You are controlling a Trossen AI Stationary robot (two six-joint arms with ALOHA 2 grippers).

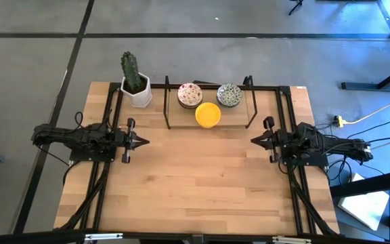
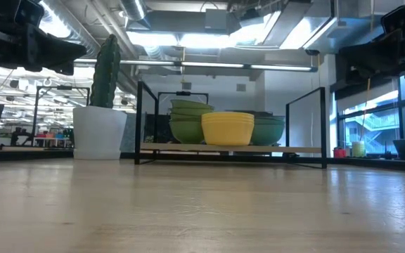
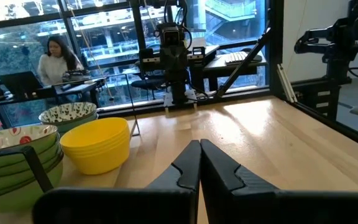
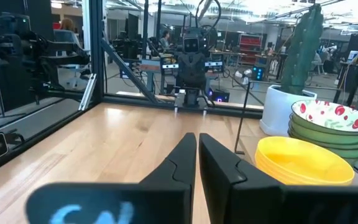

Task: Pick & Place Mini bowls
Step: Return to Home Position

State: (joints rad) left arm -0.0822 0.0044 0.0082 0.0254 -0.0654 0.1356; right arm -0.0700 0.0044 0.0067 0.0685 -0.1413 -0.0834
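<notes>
Hanging at the left-centre of the high view, my left gripper [image 1: 143, 141] has its fingers pressed together on nothing, tips aimed at the frame's middle. Up and to its right stands the white pot with the cactus [image 1: 135, 85], just beside the left end of the black shelf [image 1: 166, 108]. On that shelf, at upper centre, sit all the mini bowls I can see: the red-speckled stack [image 1: 189, 95], the yellow stack [image 1: 208, 114] just below it, and the green-grey stack [image 1: 229, 95]. At right-centre my right gripper [image 1: 254, 140] is likewise closed and empty, facing the left one across the wooden table [image 1: 195, 190].

So the bowls lie above the line joining my two tips, roughly midway along it. The yellow stack is closest to that line, the red-speckled stack is nearer my left arm, and the green-grey stack is nearer my right. I judge that drawing each arm outward toward its own frame edge leads away from the shelf.
</notes>
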